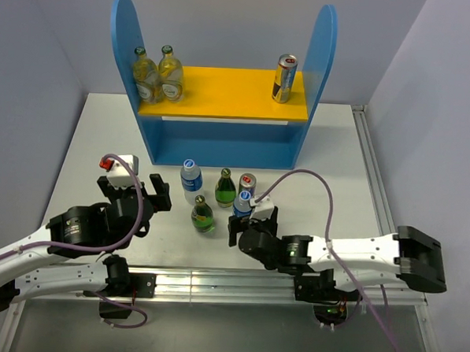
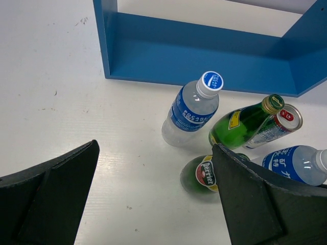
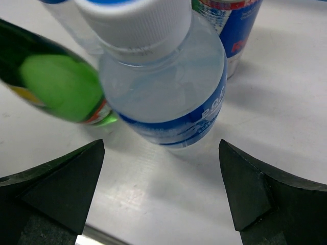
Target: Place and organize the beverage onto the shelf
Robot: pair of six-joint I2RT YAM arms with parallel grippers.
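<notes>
Your right hand (image 3: 161,153) is spread wide. Its two black fingers (image 3: 61,191) are just short of the small clear plastic water bottle with the white cap and blue label (image 3: 166,87), and neither appears to touch it. That bottle stands upright on the white bench (image 3: 168,204), at the near right of the cluster. It is just beside a blue-and-silver drinks can (image 3: 245,25) and a dark green glass bottle (image 3: 56,84). The tall blue shelf with the yellow-orange upper board (image 1: 223,93) is well apart, at the far side of the bench.

The bottle looks full, so expect moderate weight. Its thin walls will likely give under a squeeze, and the smooth label may slip. Take hold across the labelled body below the shoulder, not at the cap, and close gently. The neighbours stand close, so a tilted lift could knock the glass over.

Your left hand (image 2: 156,153) is also spread and holds nothing. It sits over bare bench near another blue-labelled water bottle (image 2: 191,109).
</notes>
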